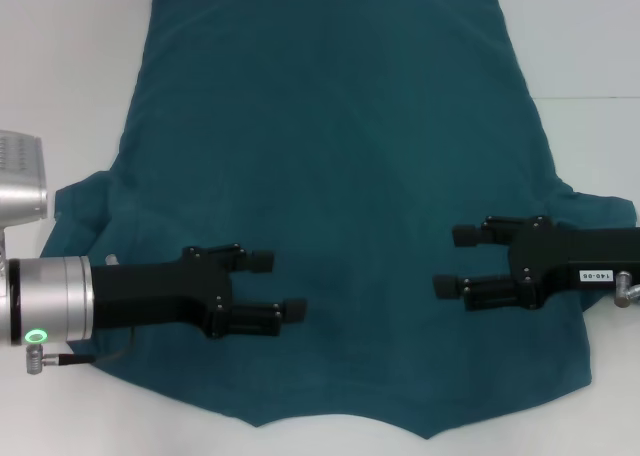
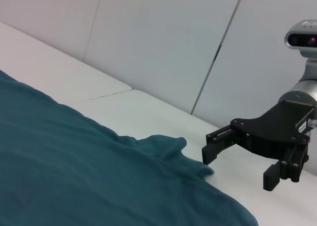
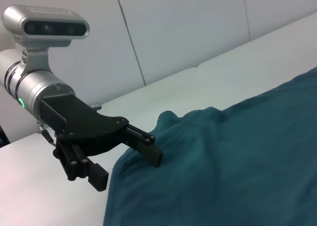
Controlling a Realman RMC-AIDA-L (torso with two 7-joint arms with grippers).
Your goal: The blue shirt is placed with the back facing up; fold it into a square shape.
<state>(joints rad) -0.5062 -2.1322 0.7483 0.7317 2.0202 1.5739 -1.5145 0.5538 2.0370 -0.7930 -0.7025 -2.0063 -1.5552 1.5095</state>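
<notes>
Over the blue shirt (image 1: 330, 176), spread plain side up on the white table (image 1: 70, 76), the left gripper (image 1: 278, 286) and right gripper (image 1: 447, 260) hover with fingers spread; uneven grasps would likely skew the fold.

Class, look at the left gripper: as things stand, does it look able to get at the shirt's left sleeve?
Probably yes. The left gripper is open over the blue shirt, and the left sleeve lies flat beside its arm with nothing on it. It would need to draw back first.
</notes>
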